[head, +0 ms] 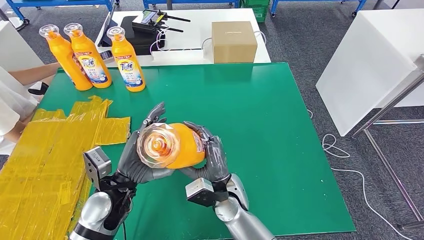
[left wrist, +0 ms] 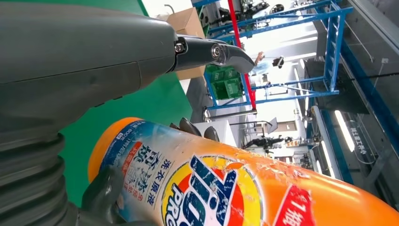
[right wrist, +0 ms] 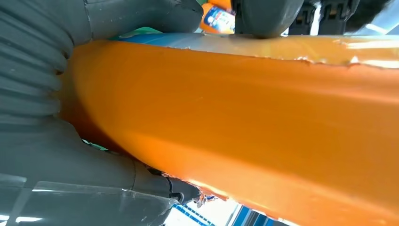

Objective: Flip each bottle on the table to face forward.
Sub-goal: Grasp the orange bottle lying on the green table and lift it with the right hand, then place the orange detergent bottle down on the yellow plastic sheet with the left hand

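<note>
**Bottle held in the right hand, cap toward the camera**

- The bottle (head: 172, 145) is off the green mat (head: 280, 150), raised over its near-middle part, held by the right hand. In the head view its clear cap points up at the lens, so the long axis runs roughly from the robot's chest up toward its head, tilted, not upright on the mat.
- Left hand (head: 137, 157): open at the bottle's left side near the cap end, fingers extended, one finger standing free above. Not clamped on the bottle.
- Right hand (head: 212, 155): cupped on the right side of the body, fingers lying along it. Gripping the bottle.
- Left wrist view: the printed label (left wrist: 207, 193) faces this hand's camera. Right wrist view: plain orange side (right wrist: 235, 122), no print. So the label looks to sit toward the robot's left, not forward.
- Relation that matters: only the right hand grips the bottle, the left is open beside it. My guess is the coming move is a turn about the long axis to bring the label round, then tipping the base down to stand it.
- Three more bottles (head: 92, 57) stand upright at the mat's far-left corner, well apart from the hands. Two show labels forward; the leftmost shows plain orange.
- Risk, as a judgement: the slick body may slip while regripping.
- Yellow sheets (head: 50, 150) lie along the left of the mat; a person's arm (head: 30, 72) is at the left edge.
</note>
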